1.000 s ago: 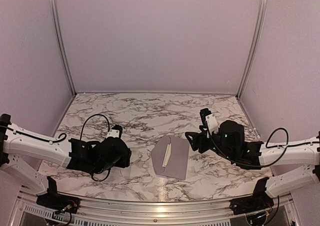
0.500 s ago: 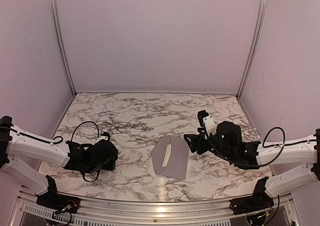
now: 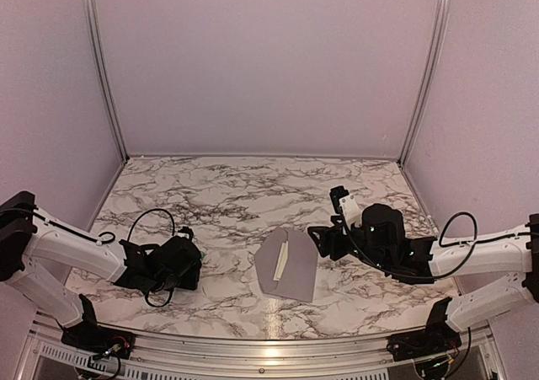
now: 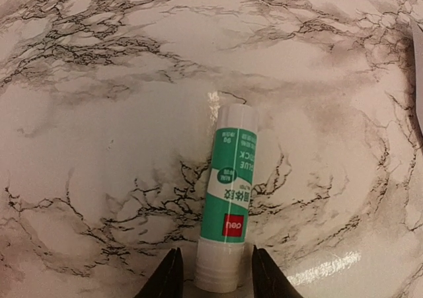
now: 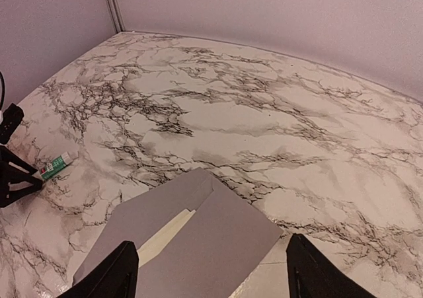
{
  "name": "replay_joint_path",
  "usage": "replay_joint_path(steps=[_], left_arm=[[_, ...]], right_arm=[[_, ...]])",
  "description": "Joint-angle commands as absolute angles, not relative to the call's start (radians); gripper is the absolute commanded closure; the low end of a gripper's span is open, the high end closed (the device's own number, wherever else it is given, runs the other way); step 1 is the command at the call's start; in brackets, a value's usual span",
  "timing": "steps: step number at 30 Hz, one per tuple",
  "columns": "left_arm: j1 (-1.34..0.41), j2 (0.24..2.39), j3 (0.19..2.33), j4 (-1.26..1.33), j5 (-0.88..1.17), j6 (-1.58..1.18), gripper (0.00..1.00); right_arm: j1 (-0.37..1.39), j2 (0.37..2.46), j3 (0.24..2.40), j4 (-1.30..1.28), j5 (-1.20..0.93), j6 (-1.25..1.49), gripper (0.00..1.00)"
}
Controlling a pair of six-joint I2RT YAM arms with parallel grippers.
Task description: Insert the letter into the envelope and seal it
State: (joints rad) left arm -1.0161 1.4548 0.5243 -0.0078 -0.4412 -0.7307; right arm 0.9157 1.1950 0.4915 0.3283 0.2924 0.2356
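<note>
Table: marble-patterned top [image 3: 236, 195], walled in at the back and both sides.
Envelope: grey envelope [image 3: 296, 275] lies flat near the middle of the table, toward the near edge, between the two arms.
Flap: open and flat on the table, pointing toward the left arm's side.
Letter: cream letter [image 3: 280, 260] sits in the envelope mouth. Only a narrow strip shows along the flap fold; the rest is under the grey front panel.
Glue stick: green-and-white tube [image 4: 231, 199] lies on its side on the table, well left of the envelope, one end between the left fingers.
Left gripper: left gripper [image 4: 217, 253] is low over the table with one finger on each side of the tube's end. The jaws stand close to the tube; whether they are pressing on it cannot be told.
Right gripper: right gripper [image 5: 210, 240] is just right of the envelope, aimed at it, above its near corner in the wrist view. The jaws are spread wide and hold nothing.
Seal: not made; flap unfolded.
</note>
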Motion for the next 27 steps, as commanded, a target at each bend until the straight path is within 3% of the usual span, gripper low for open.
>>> replay_joint_path(steps=[1,5,9,20,27], left_arm=[[-1.011,1.485,0.542,0.018,-0.456,-0.708,0.66],[-1.011,1.502,0.542,0.036,-0.445,-0.706,0.76],[-1.011,1.512,0.54,0.065,-0.416,-0.675,1.0],[-1.044,1.338,0.508,0.186,-0.374,-0.487,1.0],[-1.102,1.246,0.55,0.209,-0.358,-0.289,1.0]], right_arm=[[0.91,1.201,0.528,0.337,0.284,0.241,0.28],[0.909,1.204,0.529,0.339,0.281,0.241,0.28],[0.91,1.213,0.528,0.348,0.282,0.242,0.28],[0.91,1.211,0.528,0.381,0.192,0.252,0.28],[0.899,1.163,0.51,0.472,-0.212,0.278,0.27]])
